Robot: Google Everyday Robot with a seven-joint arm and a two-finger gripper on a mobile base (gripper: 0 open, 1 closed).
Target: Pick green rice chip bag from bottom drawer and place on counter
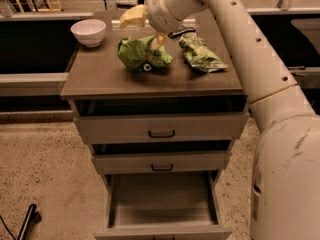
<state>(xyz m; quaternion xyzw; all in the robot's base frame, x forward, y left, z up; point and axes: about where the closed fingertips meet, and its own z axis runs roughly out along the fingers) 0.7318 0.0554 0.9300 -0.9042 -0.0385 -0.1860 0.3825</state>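
Note:
The crumpled green rice chip bag (142,54) rests on the counter (100,76), near its middle, with its dark round mark facing front. My gripper (145,28) hangs just above the bag at the end of the white arm. Its yellowish fingers are spread open, one lifted to the upper left (131,16) and one (159,40) at the bag's top edge. The bottom drawer (162,206) is pulled out below, and its grey inside shows nothing in it.
A white bowl (88,31) stands at the counter's back left. A longer, flatter green bag (200,52) lies at the right, with a dark object (181,32) behind it. The two upper drawers (161,129) stand slightly ajar. A black object (27,222) lies on the floor at left.

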